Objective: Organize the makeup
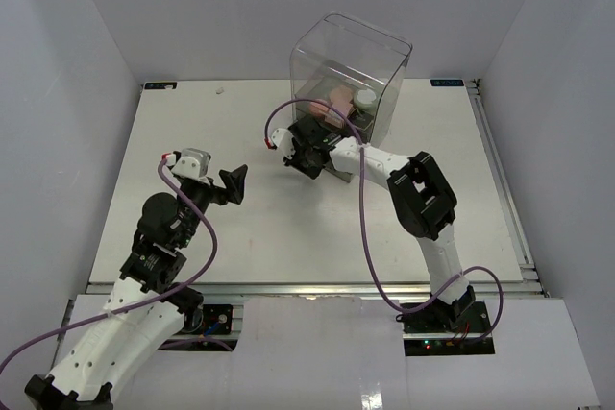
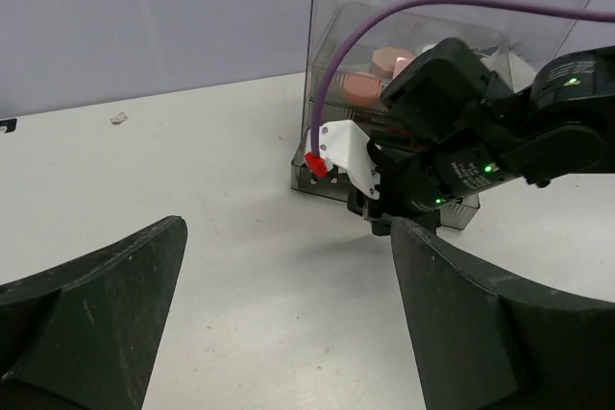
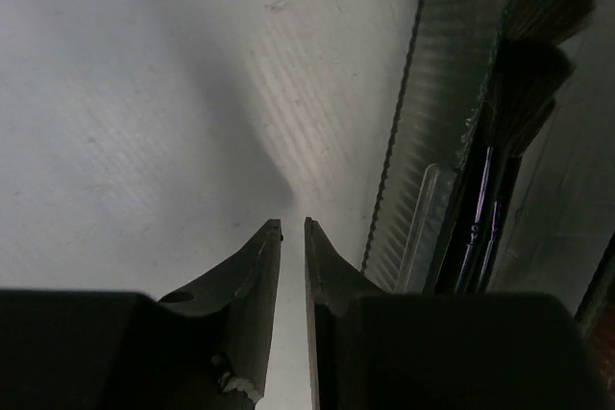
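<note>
the right gripper point(image 3: 293, 225) shows its two dark jaws almost together, with only a thin slit between them and nothing in it. the tips point at the white table point(image 3: 144, 93), just beside the ribbed wall of the tall clear plastic box with dark drawers point(image 3: 423, 132). behind that wall are black-handled makeup brushes point(image 3: 495, 180), apparently stowed. higher in the box sit pink compacts point(image 1: 336, 103) and a small white round jar point(image 1: 366, 98). the left gripper point(image 2: 288, 228) is spread wide and empty, hovering over the table apart from the box, probably to leave the right arm room.
</note>
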Motion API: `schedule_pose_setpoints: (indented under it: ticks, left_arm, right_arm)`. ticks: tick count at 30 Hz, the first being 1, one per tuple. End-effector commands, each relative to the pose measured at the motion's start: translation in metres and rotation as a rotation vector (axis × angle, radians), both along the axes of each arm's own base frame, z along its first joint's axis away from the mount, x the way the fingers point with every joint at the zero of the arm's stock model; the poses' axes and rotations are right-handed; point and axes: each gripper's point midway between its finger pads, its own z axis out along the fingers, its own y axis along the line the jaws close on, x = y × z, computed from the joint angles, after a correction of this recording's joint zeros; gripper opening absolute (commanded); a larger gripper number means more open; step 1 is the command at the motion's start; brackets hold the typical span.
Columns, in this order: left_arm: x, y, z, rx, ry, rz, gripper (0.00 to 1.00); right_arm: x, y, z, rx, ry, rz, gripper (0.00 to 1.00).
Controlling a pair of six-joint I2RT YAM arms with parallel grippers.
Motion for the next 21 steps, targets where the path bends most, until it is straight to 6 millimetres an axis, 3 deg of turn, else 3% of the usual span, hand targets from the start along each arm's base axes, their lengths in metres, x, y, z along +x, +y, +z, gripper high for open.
schedule_pose_setpoints:
  ticks: [1, 6, 10, 16, 19, 21]
  left_arm:
    - [-0.004, 0.007, 0.014, -0.004, -0.045, 0.022, 0.98]
    - [-0.004, 0.007, 0.014, -0.007, -0.045, 0.022, 0.98]
    - [-0.003, 0.007, 0.012, -0.004, -0.039, 0.021, 0.98]
    - [-0.002, 0.008, 0.01, 0.0, -0.035, 0.029, 0.98]
    - [-0.002, 0.007, 0.01, 0.002, -0.034, 0.028, 0.98]
    - [-0.002, 0.007, 0.009, 0.003, -0.032, 0.027, 0.98]
  right_arm:
    - [0.041, -0.02, 0.01, -0.077, -0.146, -0.185, 0.27]
    - [0.069, -0.051, 0.016, -0.156, -0.274, -0.3, 0.61]
    - [0.074, -0.061, 0.015, -0.194, -0.311, -0.297, 0.84]
    - [0.073, -0.064, 0.014, -0.201, -0.318, -0.292, 0.98]
    - [0.069, -0.063, 0.014, -0.19, -0.306, -0.271, 0.98]
    - [0.052, -0.05, 0.016, -0.132, -0.226, -0.186, 0.92]
